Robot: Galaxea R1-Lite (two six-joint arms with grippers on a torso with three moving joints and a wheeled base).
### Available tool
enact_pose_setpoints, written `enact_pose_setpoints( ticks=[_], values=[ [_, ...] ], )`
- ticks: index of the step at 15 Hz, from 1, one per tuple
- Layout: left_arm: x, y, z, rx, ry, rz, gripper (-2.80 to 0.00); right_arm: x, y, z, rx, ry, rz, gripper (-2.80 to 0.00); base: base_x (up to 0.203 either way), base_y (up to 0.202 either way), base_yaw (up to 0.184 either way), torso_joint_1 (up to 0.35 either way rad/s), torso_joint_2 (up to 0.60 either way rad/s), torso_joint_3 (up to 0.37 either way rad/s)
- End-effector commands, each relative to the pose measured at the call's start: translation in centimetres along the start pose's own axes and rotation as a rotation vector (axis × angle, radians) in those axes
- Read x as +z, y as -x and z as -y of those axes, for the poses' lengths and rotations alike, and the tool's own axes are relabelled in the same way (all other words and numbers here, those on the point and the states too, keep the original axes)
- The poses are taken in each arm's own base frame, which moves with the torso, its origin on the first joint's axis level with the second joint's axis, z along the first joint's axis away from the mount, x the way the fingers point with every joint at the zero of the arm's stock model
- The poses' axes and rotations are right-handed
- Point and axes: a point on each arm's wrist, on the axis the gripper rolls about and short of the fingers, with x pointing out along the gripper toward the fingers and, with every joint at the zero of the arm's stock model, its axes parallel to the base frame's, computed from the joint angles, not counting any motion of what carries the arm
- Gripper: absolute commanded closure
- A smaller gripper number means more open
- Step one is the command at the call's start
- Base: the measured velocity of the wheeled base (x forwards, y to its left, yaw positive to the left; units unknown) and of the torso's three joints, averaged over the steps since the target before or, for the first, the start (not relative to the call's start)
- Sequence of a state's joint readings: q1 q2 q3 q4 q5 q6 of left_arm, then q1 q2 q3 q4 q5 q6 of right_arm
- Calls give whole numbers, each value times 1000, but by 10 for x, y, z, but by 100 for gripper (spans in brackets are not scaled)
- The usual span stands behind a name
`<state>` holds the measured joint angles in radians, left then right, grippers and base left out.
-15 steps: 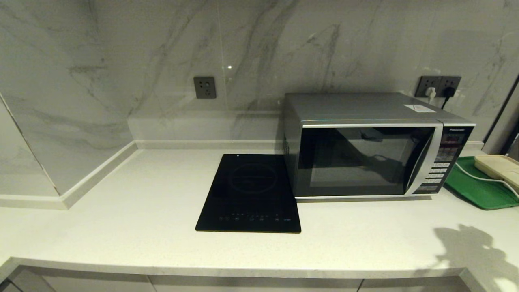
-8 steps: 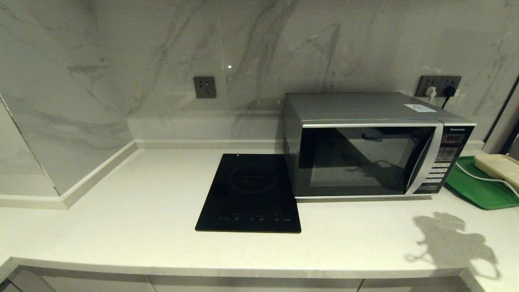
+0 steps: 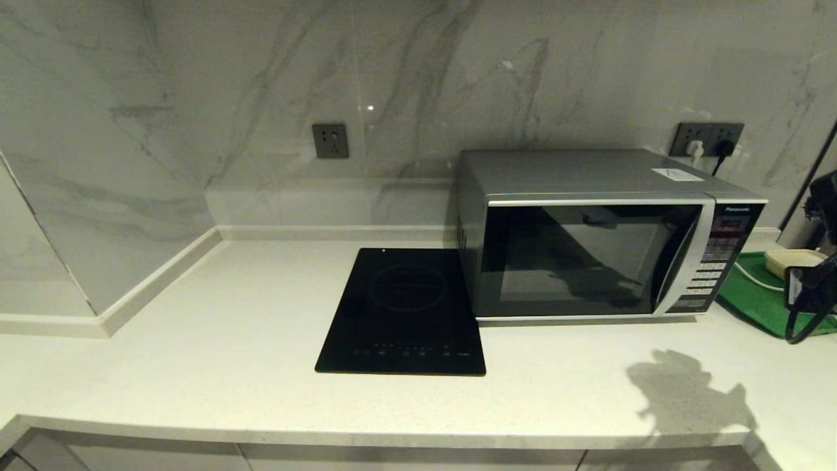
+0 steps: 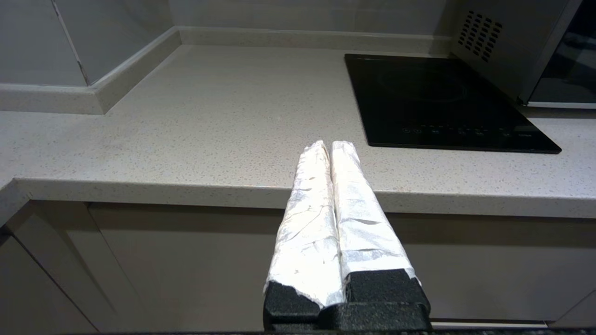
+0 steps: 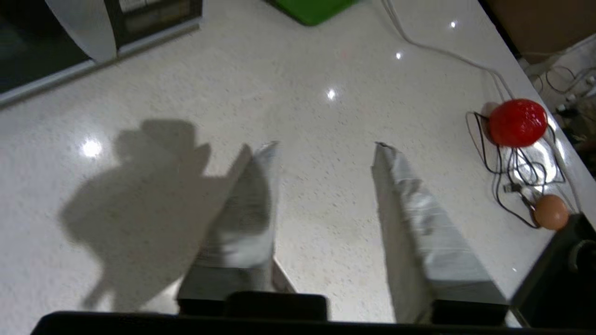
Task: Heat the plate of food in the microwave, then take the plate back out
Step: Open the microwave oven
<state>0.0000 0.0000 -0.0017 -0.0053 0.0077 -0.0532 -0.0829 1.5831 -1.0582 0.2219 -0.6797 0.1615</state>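
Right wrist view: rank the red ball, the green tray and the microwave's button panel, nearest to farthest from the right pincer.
From the open right pincer:
1. Red ball, by the counter's edge, among black cables.
2. Green tray and the microwave button panel: both farther, too close to call.

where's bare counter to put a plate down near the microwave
Free: the counter in front of the microwave, and the wide stretch left of the cooktop up to the wall. Crowded: right of the microwave, with the green tray, a cord, and by the right edge a red ball, cables and an egg.
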Motion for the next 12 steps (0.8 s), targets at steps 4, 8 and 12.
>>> enact_pose_setpoints(
  ticks=[4,8,12],
  values=[
    [0,0,0,1,1,1,0,-17,-18,-67,-34,-65,112,-280,0,0,0,0,0,0],
    [0,0,0,1,1,1,0,-29,-24,-111,-29,-212,117,-280,0,0,0,0,0,0],
    [0,0,0,0,1,1,0,-28,-35,-145,-101,-350,148,-280,0,0,0,0,0,0]
  ],
)
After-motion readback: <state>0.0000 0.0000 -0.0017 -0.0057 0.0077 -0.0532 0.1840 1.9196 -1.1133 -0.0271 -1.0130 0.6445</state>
